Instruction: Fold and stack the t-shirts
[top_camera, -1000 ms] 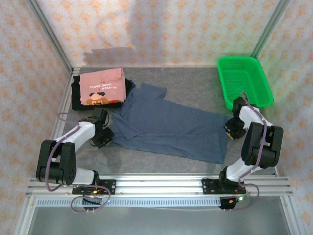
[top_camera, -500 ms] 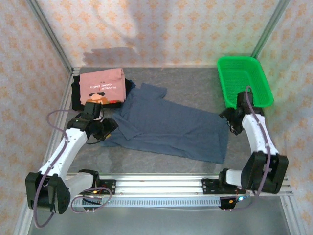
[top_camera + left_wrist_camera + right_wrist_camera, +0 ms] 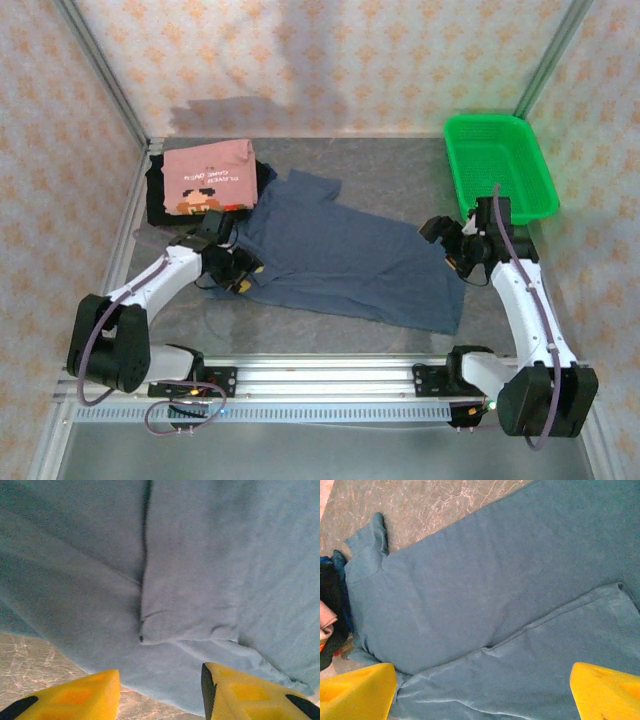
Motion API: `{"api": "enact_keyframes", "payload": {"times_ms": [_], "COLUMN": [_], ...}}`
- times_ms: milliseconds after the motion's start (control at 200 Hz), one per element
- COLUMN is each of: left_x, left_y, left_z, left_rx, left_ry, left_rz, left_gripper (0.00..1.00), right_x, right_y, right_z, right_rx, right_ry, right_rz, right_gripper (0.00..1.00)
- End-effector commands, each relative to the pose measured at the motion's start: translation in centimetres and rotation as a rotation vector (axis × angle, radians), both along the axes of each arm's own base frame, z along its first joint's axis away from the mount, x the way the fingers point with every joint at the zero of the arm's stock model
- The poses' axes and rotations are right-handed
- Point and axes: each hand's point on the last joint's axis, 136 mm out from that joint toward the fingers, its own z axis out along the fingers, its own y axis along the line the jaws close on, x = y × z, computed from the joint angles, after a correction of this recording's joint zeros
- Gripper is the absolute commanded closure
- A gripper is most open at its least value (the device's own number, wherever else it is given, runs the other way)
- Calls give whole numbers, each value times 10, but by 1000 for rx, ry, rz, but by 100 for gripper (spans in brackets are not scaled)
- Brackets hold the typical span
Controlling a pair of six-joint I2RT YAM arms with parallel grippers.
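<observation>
Two tools, left tool (image 3: 160, 680) and right tool (image 3: 482, 680), hover jaws apart and empty, slate-blue t-shirt (image 3: 350, 262) flat on the desk (image 3: 400, 165) right beneath both; pinching one layer or the doubled flap risks a bunched fold.

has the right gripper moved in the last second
Yes, the right gripper shifted left, away from the green basket, over the blue shirt.

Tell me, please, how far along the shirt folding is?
Done: the pink shirt lies folded on the black shirt in the far left corner. In hand: the blue shirt lies mostly spread out, with the left gripper and right gripper open over its two ends, holding nothing. Left: fold the blue shirt and stack it on the pink one.
</observation>
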Motion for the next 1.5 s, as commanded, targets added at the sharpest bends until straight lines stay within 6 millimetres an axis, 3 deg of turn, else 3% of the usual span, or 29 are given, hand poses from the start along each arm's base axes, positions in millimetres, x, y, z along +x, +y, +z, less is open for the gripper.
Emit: {"api": "enact_keyframes", "payload": {"times_ms": [0,225,535,981,1216,1496], "left_x": [-3,10,14,15,36,75], "left_y": [3,-10,-10,-9,-12,-32], "left_z": [-15,-27,-33,-34,-7,2], "left_rx": [34,6,21,37,72,88], "left_ry": [32,26,21,30,-27,-59], "left_rz": [30,53,62,44,-32,-159], "left_gripper": [54,55,61,100,100,100], "right_x": [-4,-5,-10,-9,-10,-13], "right_y": [6,9,16,18,19,20], "right_z": [4,5,14,28,30,27], "right_rx": [13,28,58,75,86,93], "right_ry": [-16,-18,-52,-89,-95,-99], "right_rz": [30,36,58,52,53,47], "right_gripper": [9,6,6,5,5,3]}}
